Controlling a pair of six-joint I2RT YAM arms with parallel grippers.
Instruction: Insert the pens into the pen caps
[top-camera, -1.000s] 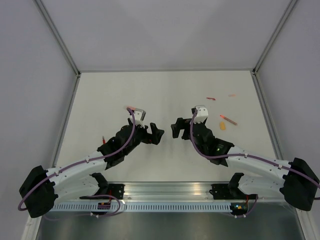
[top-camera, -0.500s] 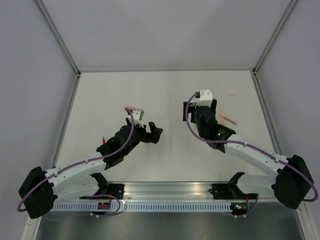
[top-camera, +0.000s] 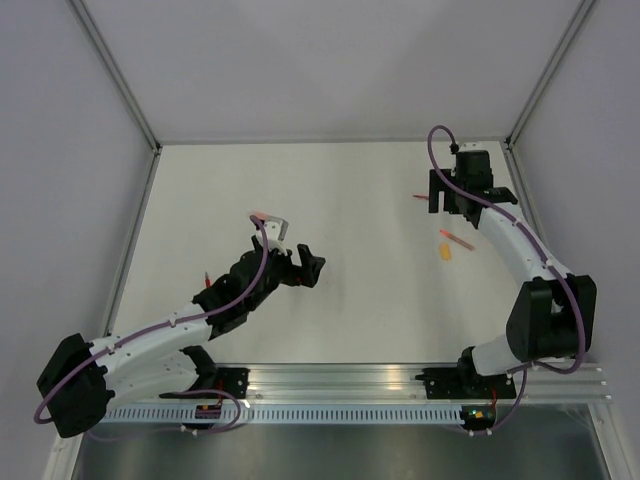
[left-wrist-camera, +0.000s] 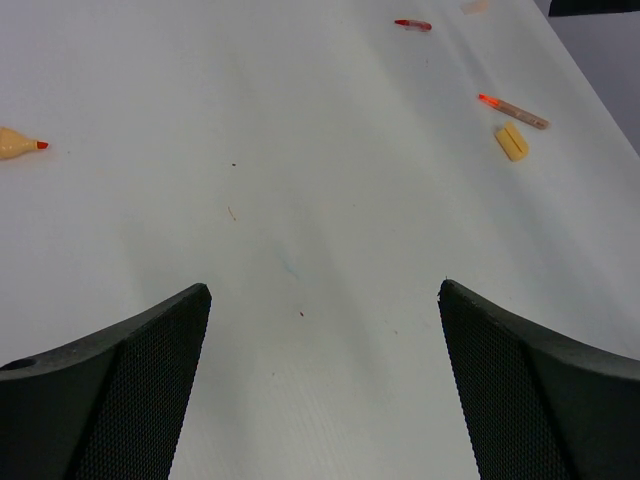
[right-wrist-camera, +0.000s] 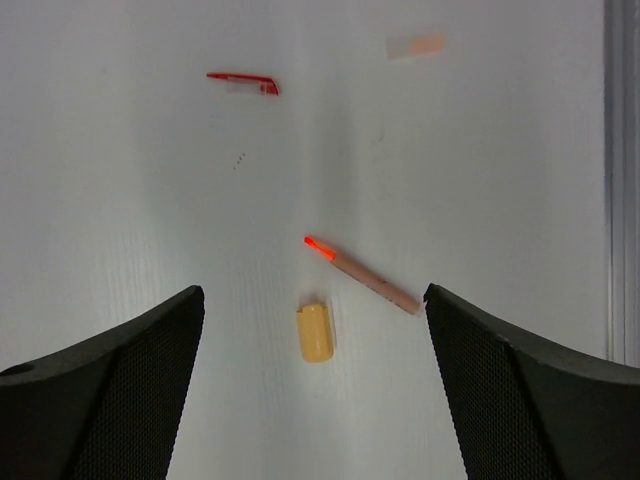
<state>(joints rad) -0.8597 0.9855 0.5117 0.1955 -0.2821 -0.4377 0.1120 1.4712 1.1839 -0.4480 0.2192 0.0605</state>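
A tan pen with a glowing red tip (right-wrist-camera: 362, 272) lies on the white table beside a short yellow-orange pen cap (right-wrist-camera: 315, 332). Both show between the fingers of my right gripper (right-wrist-camera: 312, 290), which hangs open above them, touching neither. Farther off lie a thin red pen (right-wrist-camera: 243, 82) and a pale pinkish-orange short piece (right-wrist-camera: 415, 45). From above, the pen (top-camera: 458, 240) and cap (top-camera: 446, 252) lie just near of the right gripper (top-camera: 452, 200). My left gripper (top-camera: 312, 265) is open and empty at the table's middle (left-wrist-camera: 323, 290). An orange pen end with a red tip (left-wrist-camera: 18, 143) lies to its left.
A metal frame rail (top-camera: 533, 230) runs along the table's right edge, close to the right arm. Grey walls enclose the table on three sides. A small red piece (top-camera: 205, 280) lies by the left arm's forearm.
The right arm has swung from the table's middle out to the far right and now hangs over the pen and cap. The left arm has barely moved. Both grippers stayed open.
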